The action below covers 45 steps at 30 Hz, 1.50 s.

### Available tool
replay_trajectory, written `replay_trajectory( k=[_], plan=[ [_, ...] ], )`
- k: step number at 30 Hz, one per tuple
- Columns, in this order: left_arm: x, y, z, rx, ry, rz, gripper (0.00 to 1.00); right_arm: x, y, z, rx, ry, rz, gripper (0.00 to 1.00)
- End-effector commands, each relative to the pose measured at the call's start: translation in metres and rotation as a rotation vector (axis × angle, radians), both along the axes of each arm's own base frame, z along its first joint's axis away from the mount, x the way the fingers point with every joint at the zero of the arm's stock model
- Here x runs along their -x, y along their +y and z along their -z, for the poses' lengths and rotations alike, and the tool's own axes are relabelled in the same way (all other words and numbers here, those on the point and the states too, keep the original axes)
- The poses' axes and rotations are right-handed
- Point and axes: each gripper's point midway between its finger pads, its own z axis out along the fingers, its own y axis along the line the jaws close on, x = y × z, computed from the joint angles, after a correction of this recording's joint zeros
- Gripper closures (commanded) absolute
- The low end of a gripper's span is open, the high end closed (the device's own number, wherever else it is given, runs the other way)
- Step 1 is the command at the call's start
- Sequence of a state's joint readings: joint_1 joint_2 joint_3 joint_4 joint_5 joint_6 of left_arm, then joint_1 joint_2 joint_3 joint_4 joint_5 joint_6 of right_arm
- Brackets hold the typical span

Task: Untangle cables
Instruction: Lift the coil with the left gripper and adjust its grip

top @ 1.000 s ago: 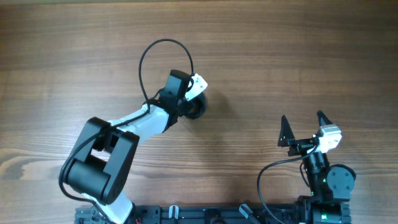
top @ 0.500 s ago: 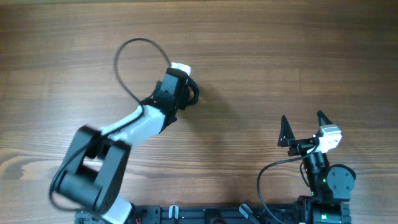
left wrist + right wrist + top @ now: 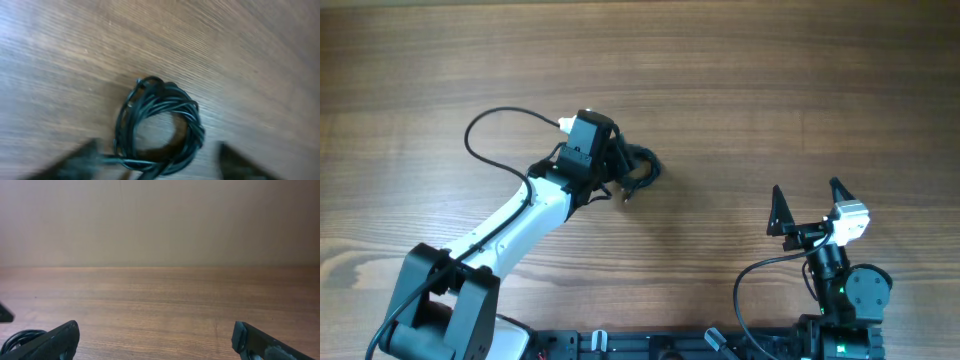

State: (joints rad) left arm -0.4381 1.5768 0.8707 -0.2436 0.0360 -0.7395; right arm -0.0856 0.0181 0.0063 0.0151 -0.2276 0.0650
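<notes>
The cables (image 3: 640, 168) are a small coil of thin dark cords on the wooden table, just right of my left gripper (image 3: 620, 172). In the left wrist view the coil (image 3: 159, 125) lies between the two blurred, spread fingers of the open left gripper (image 3: 155, 165), with its near edge reaching down to them. A plug end sticks out toward the front (image 3: 626, 194). My right gripper (image 3: 809, 204) is open and empty at the front right, far from the coil. The right wrist view shows its spread fingers (image 3: 157, 340) and a bit of the coil (image 3: 20, 340) at bottom left.
The thick black robot cable (image 3: 490, 125) loops out behind the left arm. The table (image 3: 770, 90) is bare wood. A dark rail (image 3: 650, 345) runs along the front edge by the arm bases.
My left arm has risen and turned, so the gripper now faces right toward the coil. The coil sits exposed beside it. The right arm has not moved.
</notes>
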Motion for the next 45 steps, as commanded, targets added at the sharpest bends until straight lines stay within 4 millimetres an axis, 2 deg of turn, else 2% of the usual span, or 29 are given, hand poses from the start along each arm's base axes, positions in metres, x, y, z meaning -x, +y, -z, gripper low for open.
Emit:
replay_trajectory(
  k=[1,2,4,7,8,9,12,15,16,19,20,21,25,28,37,40,45],
  plan=[
    [-0.009,0.008,-0.005,-0.178,-0.116,0.180,0.49,0.001,0.000,-0.003,0.011,-0.017,0.005,0.00],
    [-0.011,0.008,-0.004,-0.192,-0.127,0.195,0.64,0.001,0.000,-0.003,0.011,-0.017,0.005,0.00],
    [-0.017,0.011,0.001,-0.217,-0.135,0.182,0.74,0.001,0.000,-0.003,0.012,-0.017,0.005,0.00],
    [-0.020,0.014,0.014,-0.255,-0.123,0.192,0.74,0.001,0.000,-0.003,0.012,-0.017,0.005,0.00],
    [-0.019,0.014,0.020,-0.264,-0.114,0.202,0.71,0.001,0.000,-0.003,0.012,-0.017,0.005,0.00],
    [-0.019,0.014,0.027,-0.271,-0.098,0.208,0.64,0.001,0.000,-0.003,0.011,-0.017,0.005,0.00],
    [-0.018,0.015,0.040,-0.280,-0.072,0.212,0.64,0.001,0.000,-0.003,0.012,-0.017,0.005,0.00],
    [-0.014,0.007,0.049,-0.250,-0.052,0.246,0.64,0.001,0.000,-0.003,0.011,-0.017,0.005,0.00],
    [-0.013,0.005,0.051,-0.241,-0.044,0.254,0.67,0.001,0.000,-0.003,0.012,-0.017,0.005,0.00],
    [-0.011,0.006,0.060,-0.244,-0.021,0.258,0.84,0.001,0.000,-0.003,0.012,-0.017,0.005,0.00],
    [-0.010,0.006,0.061,-0.242,-0.016,0.256,0.96,0.001,0.000,-0.003,0.011,-0.017,0.005,0.00],
    [-0.010,0.005,0.061,-0.235,-0.014,0.255,0.96,0.001,0.000,-0.003,0.012,-0.017,0.005,0.00],
    [-0.011,-0.004,0.058,-0.178,-0.019,0.252,0.96,0.001,0.000,-0.003,0.012,-0.017,0.005,0.00],
    [-0.002,-0.010,0.048,-0.134,-0.004,0.280,0.96,0.001,0.000,-0.003,0.011,-0.017,0.005,0.00],
    [0.004,-0.008,-0.016,-0.031,-0.066,0.174,0.96,0.001,0.000,-0.003,0.012,-0.017,0.005,0.00],
    [0.008,-0.006,-0.020,-0.022,-0.053,0.155,0.96,0.001,0.000,-0.003,0.011,-0.017,0.005,0.00],
    [0.017,-0.002,-0.013,0.006,0.017,0.083,0.96,0.001,0.000,-0.003,0.011,-0.017,0.005,0.00]
  ],
)
